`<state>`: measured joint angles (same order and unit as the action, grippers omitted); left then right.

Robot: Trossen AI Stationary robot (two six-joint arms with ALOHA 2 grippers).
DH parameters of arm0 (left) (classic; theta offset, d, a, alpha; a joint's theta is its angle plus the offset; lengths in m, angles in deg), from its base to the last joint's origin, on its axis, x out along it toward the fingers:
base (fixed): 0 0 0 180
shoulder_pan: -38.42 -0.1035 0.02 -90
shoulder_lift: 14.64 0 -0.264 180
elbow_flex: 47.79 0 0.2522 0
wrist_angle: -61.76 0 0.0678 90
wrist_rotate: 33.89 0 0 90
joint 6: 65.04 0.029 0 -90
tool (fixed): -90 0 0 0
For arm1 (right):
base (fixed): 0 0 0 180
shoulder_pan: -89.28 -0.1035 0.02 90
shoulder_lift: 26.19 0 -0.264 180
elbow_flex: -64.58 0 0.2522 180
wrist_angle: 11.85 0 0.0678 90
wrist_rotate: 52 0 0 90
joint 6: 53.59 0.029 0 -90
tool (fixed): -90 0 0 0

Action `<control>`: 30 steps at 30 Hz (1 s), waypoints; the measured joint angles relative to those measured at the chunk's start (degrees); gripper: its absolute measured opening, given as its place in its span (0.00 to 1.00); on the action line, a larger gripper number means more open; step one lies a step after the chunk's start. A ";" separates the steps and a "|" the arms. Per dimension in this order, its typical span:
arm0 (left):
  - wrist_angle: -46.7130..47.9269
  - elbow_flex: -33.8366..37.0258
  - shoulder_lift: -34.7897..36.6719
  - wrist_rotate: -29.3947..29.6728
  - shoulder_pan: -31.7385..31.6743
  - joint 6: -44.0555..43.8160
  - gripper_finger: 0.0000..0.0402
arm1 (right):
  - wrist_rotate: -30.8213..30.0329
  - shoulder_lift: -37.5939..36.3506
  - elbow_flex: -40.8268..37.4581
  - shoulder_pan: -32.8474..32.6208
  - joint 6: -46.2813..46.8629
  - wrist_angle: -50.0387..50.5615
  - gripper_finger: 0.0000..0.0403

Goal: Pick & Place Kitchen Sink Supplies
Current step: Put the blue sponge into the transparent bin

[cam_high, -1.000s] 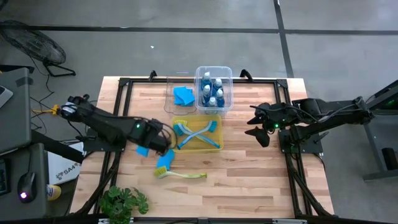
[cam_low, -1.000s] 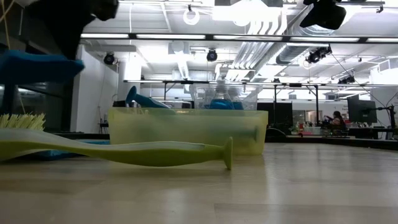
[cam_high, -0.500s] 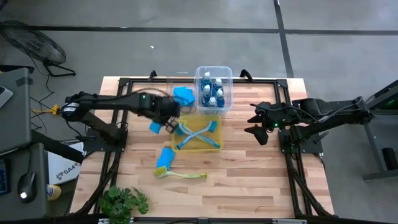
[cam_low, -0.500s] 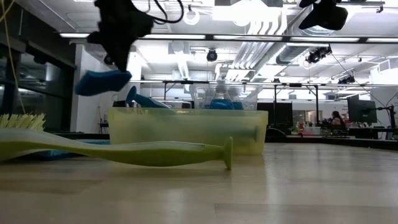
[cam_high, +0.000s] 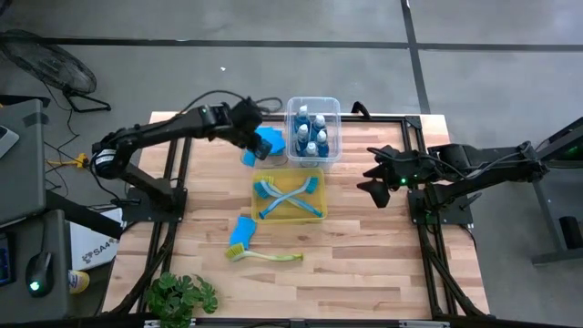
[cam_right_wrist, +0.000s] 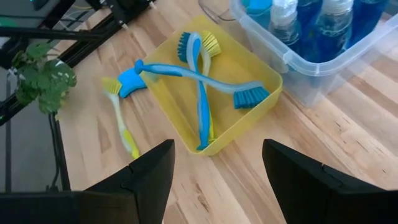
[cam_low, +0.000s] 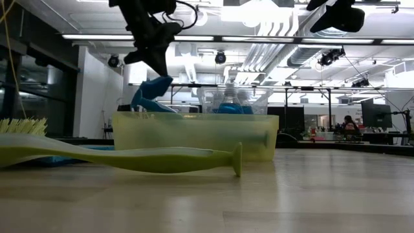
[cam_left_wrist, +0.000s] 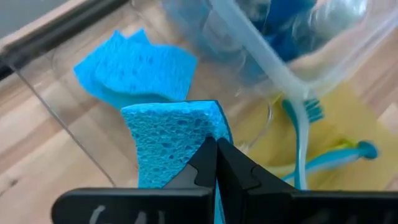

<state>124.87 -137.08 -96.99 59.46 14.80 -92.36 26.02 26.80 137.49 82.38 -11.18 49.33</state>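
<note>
Wooden tabletop (cam_high: 364,246) carries three bins grouped toward its far edge: a clear bin (cam_high: 257,141) with blue sponges (cam_high: 270,138) in it, a second clear bin (cam_high: 314,129) just beside it packed with bottles (cam_high: 311,135) of blue liquid, and a yellow bin (cam_high: 289,194) nearer the middle with crossed dish brushes (cam_high: 290,193) inside. Each kind of supply seems to have its own bin.

The left gripper (cam_high: 249,144) hangs over the near edge of the sponge bin, its fingers pinched on a blue sponge (cam_left_wrist: 175,144); in the left wrist view the sponge stands on edge between them, directly above the sponges already lying in the bin. Holding it that high probably lets it clear the wall before release.

Two supplies are still out on the table near the front edge: another blue sponge (cam_high: 243,230) and a yellow-green brush (cam_high: 262,254) lying beside it. A leafy plant (cam_high: 182,295) sits at the front left corner.

The right gripper (cam_high: 375,182) waits over the right side of the table, fingers spread wide and empty.
</note>
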 joint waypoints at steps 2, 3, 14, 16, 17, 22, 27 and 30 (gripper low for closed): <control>-1.06 0.00 0.00 -2.01 -2.38 1.38 0.00 | -0.64 0.00 0.00 0.00 0.64 0.00 0.59; -1.46 0.00 0.00 -2.91 -3.55 1.98 0.00 | -1.07 0.00 0.00 0.00 1.02 0.00 0.59; -5.97 0.13 -0.02 -8.30 -14.37 -1.54 0.00 | -5.47 0.00 0.00 -0.01 2.61 0.01 0.59; -7.66 0.13 -0.45 -8.09 -14.69 -3.24 0.00 | -6.00 0.14 0.00 0.00 2.61 0.00 0.59; -8.39 0.13 -0.82 -7.85 -14.69 -4.35 0.00 | -6.23 0.22 0.00 0.00 2.58 0.02 0.59; -9.30 0.17 -3.89 -7.18 -14.63 -9.75 0.00 | -6.99 1.16 0.00 0.00 2.58 -0.03 0.59; -9.88 0.17 -7.24 -5.35 -14.65 -13.80 0.00 | -6.59 2.49 0.00 -0.02 2.61 -0.02 0.59; -11.66 0.17 -8.84 -5.35 -14.63 -15.16 0.00 | -6.54 3.32 0.00 -0.02 2.61 -0.02 0.59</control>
<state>113.20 -136.90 -105.83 54.11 0.18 -107.52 19.48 30.12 137.49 82.36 -8.58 49.31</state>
